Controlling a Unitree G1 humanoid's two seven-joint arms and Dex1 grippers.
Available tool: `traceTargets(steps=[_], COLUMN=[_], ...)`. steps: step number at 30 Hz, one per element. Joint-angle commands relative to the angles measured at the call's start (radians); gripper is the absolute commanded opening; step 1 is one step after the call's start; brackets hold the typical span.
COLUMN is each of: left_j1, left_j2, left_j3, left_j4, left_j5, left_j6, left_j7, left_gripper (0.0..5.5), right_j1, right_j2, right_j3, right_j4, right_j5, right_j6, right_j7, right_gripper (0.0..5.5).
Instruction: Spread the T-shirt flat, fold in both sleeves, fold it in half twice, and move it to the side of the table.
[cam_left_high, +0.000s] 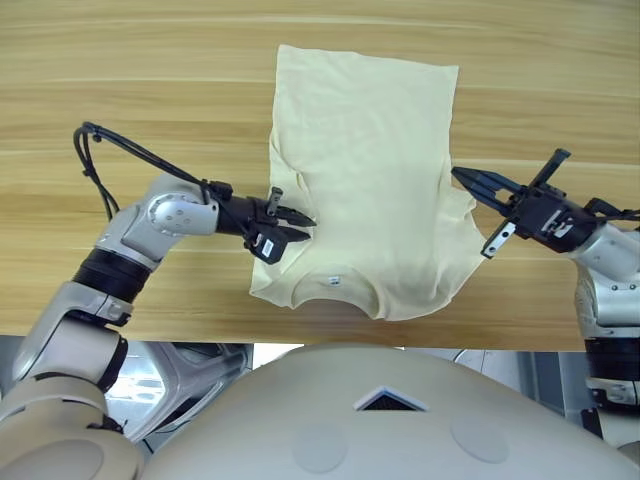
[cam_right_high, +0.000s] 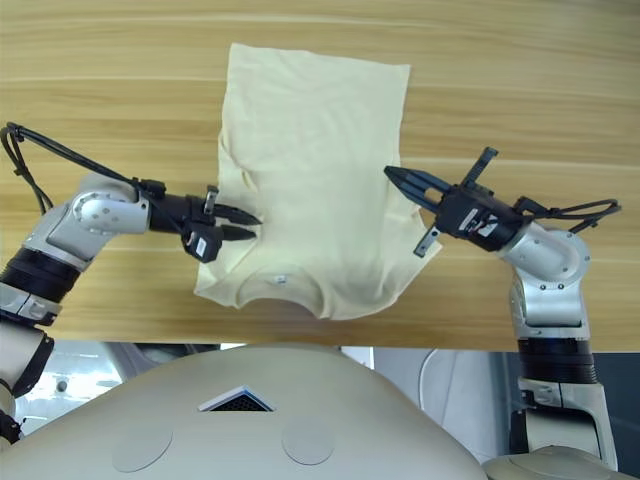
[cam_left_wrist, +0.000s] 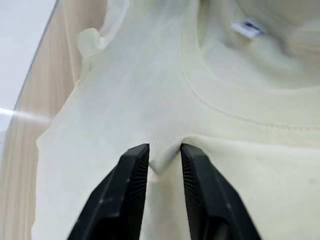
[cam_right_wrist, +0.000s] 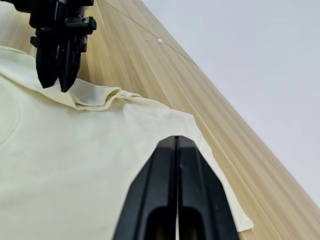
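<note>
T-shirt (cam_left_high: 365, 170) lies flat mid table (cam_left_high: 150, 80), only the left sleeve apparently folded in (the right one, both halvings and the move remain, I'd guess). Left gripper (cam_left_wrist: 164, 151) pinches shoulder cloth; right gripper (cam_left_high: 462, 176) sits at the edge, fingers pressed together.

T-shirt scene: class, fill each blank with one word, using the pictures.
The T-shirt lies on a ___ table.
The ___ claw pinches a small fold of the cloth.
The right claw has its fingers ___.
Missing words: wooden; left; shut.
</note>
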Motion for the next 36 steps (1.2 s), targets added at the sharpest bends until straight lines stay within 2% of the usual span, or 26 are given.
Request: traceTargets(steps=[1,5,6,10,14,16,18,21,24,30,36], left_j1=[-0.011,-0.004,-0.001,-0.006,0.006,0.022,0.042,0.091,0.103,0.103,0.126], left_j2=[-0.046,-0.085,-0.086,-0.084,-0.06,-0.044,-0.027,0.008,0.018,0.014,-0.004], left_j3=[0.037,0.051,0.061,0.131,0.179,0.203,0.222,0.229,0.236,0.238,0.235], left_j4=[-0.017,-0.024,-0.038,-0.041,-0.023,-0.027,-0.028,-0.034,-0.03,-0.031,-0.067], left_j5=[-0.054,-0.11,-0.138,-0.177,-0.157,-0.158,-0.152,-0.146,-0.144,-0.142,-0.12], left_j6=[0.02,0.03,0.038,0.051,0.042,0.04,0.038,0.03,0.02,0.012,0.005], left_j7=[0.032,0.039,0.038,0.075,0.09,0.099,0.101,0.087,0.09,0.093,0.125], left_gripper=[1.74,2.34,2.55,3.22,3.8,4.21,4.62,5.14,5.39,5.39,5.39], right_j1=[-0.013,-0.023,-0.04,-0.051,0.133,0.247,0.41,0.601,0.666,0.63,0.547], right_j2=[-0.01,-0.016,-0.028,-0.164,-0.264,-0.287,-0.276,-0.201,-0.15,-0.113,-0.128], right_j3=[0.003,-0.007,-0.04,-0.241,-0.491,-0.619,-0.691,-0.671,-0.617,-0.407,-0.297], right_j4=[0.002,0.009,0.015,0.064,-0.068,-0.092,-0.096,-0.185,-0.226,-0.198,-0.068], right_j5=[-0.008,-0.016,-0.023,-0.183,-0.262,-0.29,-0.313,-0.325,-0.35,-0.433,-0.518], right_j6=[0.001,0.016,0.038,0.084,0.098,0.102,0.055,-0.013,-0.049,-0.068,-0.059], right_j7=[0.008,-0.002,-0.027,-0.132,-0.079,-0.019,0.065,0.122,0.106,0.061,-0.013], right_gripper=[0.0,0.0,0.0,0.7,1.35,1.79,2.22,2.46,2.46,2.46,2.46])
